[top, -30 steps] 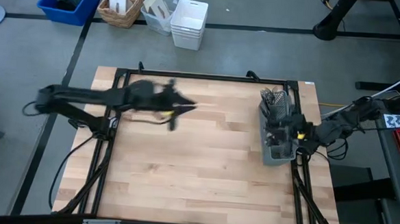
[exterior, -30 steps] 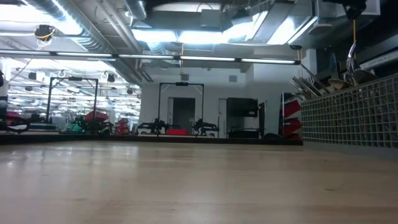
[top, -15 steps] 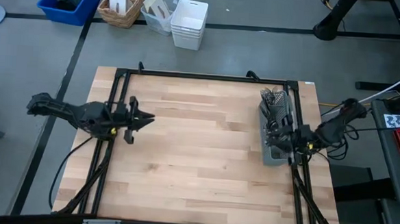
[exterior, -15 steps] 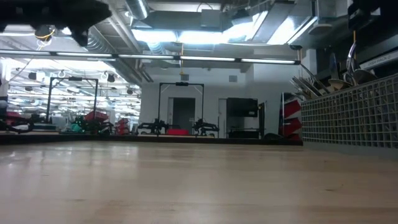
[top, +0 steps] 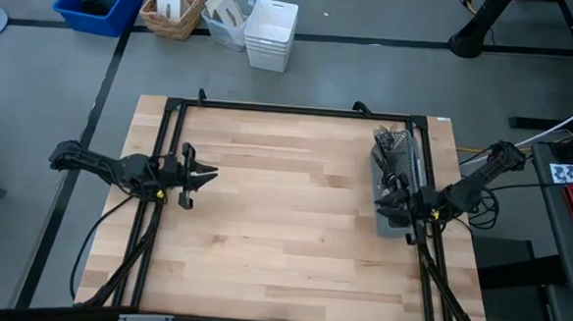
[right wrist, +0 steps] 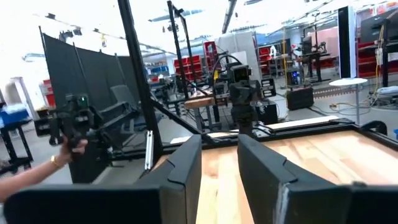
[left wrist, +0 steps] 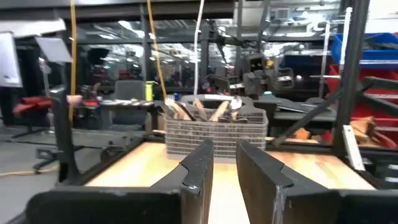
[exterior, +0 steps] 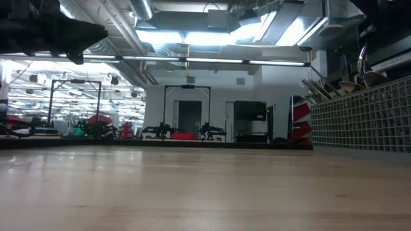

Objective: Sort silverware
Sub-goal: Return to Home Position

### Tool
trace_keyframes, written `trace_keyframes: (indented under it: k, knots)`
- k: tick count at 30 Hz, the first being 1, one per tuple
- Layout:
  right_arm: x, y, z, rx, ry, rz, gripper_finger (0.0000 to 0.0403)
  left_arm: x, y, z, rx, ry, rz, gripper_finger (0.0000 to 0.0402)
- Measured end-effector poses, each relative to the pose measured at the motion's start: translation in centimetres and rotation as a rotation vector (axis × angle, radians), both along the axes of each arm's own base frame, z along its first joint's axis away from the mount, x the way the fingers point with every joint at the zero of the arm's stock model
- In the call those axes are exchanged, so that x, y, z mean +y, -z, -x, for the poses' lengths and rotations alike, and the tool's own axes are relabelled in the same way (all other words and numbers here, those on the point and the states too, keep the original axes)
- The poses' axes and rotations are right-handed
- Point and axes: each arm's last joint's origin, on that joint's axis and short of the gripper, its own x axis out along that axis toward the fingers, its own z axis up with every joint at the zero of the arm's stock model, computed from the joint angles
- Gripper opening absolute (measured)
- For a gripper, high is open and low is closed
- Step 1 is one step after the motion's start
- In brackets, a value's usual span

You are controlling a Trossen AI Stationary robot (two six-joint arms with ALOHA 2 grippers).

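The silverware [left wrist: 205, 109] stands in a dark wire-mesh caddy [top: 396, 181] at the table's right edge, its pieces leaning on the mesh walls. The low view shows the same silverware [exterior: 329, 86] over the caddy's rim [exterior: 359, 119]. My left gripper [top: 205, 176] hovers open above the table's left side, pointing at the far-off caddy [left wrist: 214, 132]; in its wrist view the left gripper [left wrist: 224, 152] holds nothing. My right gripper [top: 391, 198] is open above the caddy's near end, and the right gripper [right wrist: 219, 146] is empty too.
Bare wooden tabletop [top: 283, 229] lies between the two arms, inside a black frame [top: 289, 110]. Bins and a basket [top: 177, 7] sit on the floor beyond the far edge. A person's hand [right wrist: 62, 155] shows off the table in the right wrist view.
My left arm has pulled back fast from near the table's middle toward the left edge and slowed there, its gripper coming lower above the wood. My right arm has shifted a little toward the near edge along the caddy.
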Motion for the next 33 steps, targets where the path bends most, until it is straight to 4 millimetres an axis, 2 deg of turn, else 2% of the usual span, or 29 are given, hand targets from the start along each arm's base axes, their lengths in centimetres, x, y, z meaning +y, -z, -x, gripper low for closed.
trace_keyframes:
  k: [8,11,16,24,33]
  knots:
    - [-0.2,0.3,-1.8,0.012,0.005,0.052,0.0105,0.2,0.1,0.3,0.002,-0.075,-0.087,0.0062]
    - [-0.8,0.6,-2.7,0.036,0.082,0.06,0.0105,0.3,0.3,0.3,0.022,-0.112,-0.084,0.0062]
    - [-1.7,0.9,-3.5,0.059,0.096,0.067,0.0105,0.4,0.6,0.3,0.048,-0.126,-0.055,0.0062]
    - [-2.4,0.4,-2.3,0.011,0.123,0.117,0.0105,0.4,0.9,0.3,0.075,-0.129,-0.05,0.0062]
    - [-3.1,0.8,-0.2,0.043,0.113,0.136,0.0105,0.4,2.0,0.2,0.187,-0.138,-0.077,0.0062]
